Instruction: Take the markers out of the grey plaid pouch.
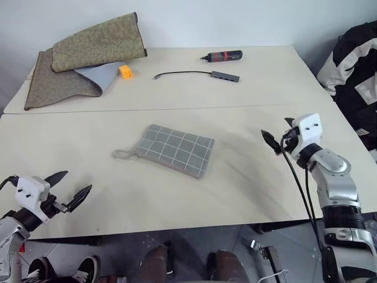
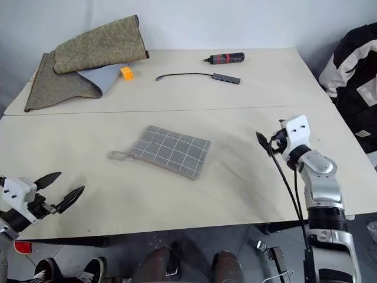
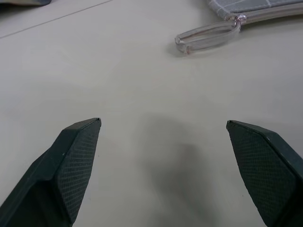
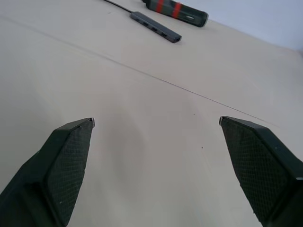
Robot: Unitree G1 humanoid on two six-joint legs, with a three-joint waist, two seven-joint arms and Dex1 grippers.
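The grey plaid pouch (image 1: pixel 174 149) lay flat near the middle of the table (image 1: pixel 247 194), with its small cord loop (image 1: pixel 122 154) sticking out toward nine o'clock. It looked shut, and no markers could be seen, so they were probably tucked inside.

The left end effector (image 1: pixel 69 187) hovered at about eight o'clock from the pouch, well apart from it, its two black fingers spread wide with nothing between them. The right end effector (image 1: pixel 277 140) waited at about three o'clock, also well apart, spread wide and empty.

The pouch was thin and soft. I thought it could slide away if only one side got pushed, or the fingers could pinch cloth and miss the opening. If it got tipped too fast, the markers might roll off the edge.

The table was pale and smooth, with a line across it. At the far side lay an olive-green speckled cloth (image 1: pixel 88 56), a small orange thing (image 1: pixel 125 72), a black cable with a hub (image 1: pixel 200 74) and a black-and-red tool (image 1: pixel 222 56). A black-and-white jacket (image 1: pixel 356 71) hung at two o'clock.
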